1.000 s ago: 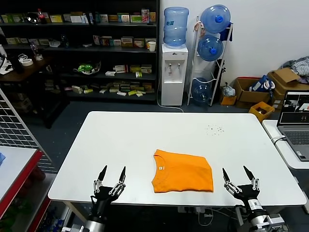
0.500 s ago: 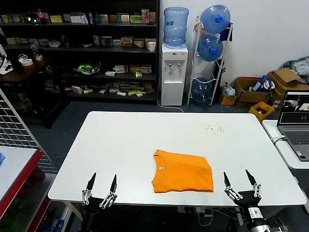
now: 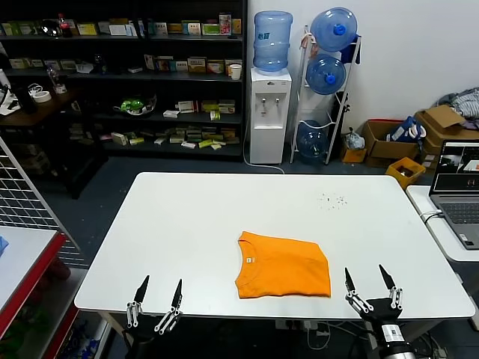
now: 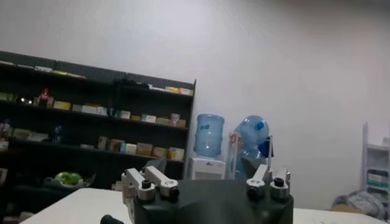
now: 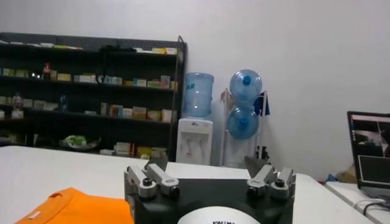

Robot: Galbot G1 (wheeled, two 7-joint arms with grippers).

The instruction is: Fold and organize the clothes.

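Head view: folded orange T-shirt [image 3: 284, 265] lies on the white table [image 3: 194, 217] near its front edge, small white neck label showing, text unreadable. Left gripper [image 3: 156, 299] and right gripper [image 3: 370, 285] flank the shirt, apart from it, fingers spread wide, holding nothing. Right wrist view: shirt [image 5: 73, 207] beside gripper body.

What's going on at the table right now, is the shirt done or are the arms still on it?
Neither arm is handling anything. The orange T-shirt lies folded into a compact rectangle near the front middle of the white table, its small white neck label showing. The left gripper sits at the table's front edge to the shirt's left, the right gripper at the front edge to its right. Both are open, empty and clear of the fabric. The folding looks finished.
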